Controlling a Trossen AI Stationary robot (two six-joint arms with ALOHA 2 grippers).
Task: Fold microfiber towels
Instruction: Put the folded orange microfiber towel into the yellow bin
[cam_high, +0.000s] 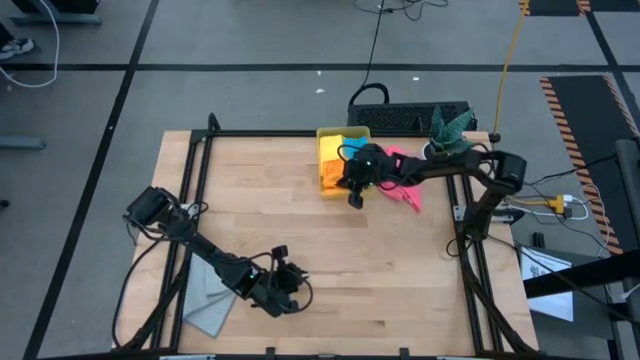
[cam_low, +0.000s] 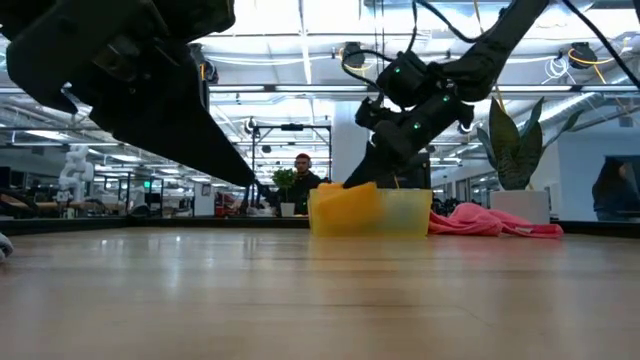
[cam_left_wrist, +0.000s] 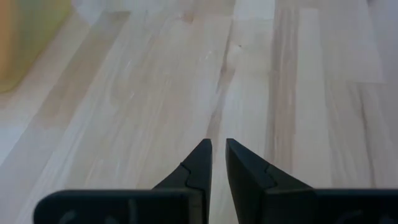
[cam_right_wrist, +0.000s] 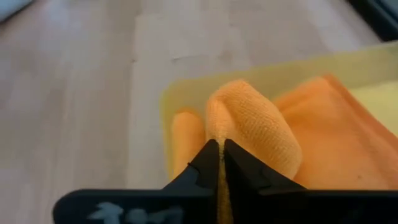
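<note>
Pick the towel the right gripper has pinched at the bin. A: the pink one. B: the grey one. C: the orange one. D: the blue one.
C: the right wrist view shows the right gripper closed on a raised fold of the orange towel at the edge of the yellow bin, while the pink towel lies on the table beside the bin.

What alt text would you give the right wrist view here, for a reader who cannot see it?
The right gripper is shut on a pinched-up fold of the orange towel, which lies in the translucent yellow bin. A pale yellow towel shows at the bin's far edge, and the bare wooden table fills most of the rest of the picture.
</note>
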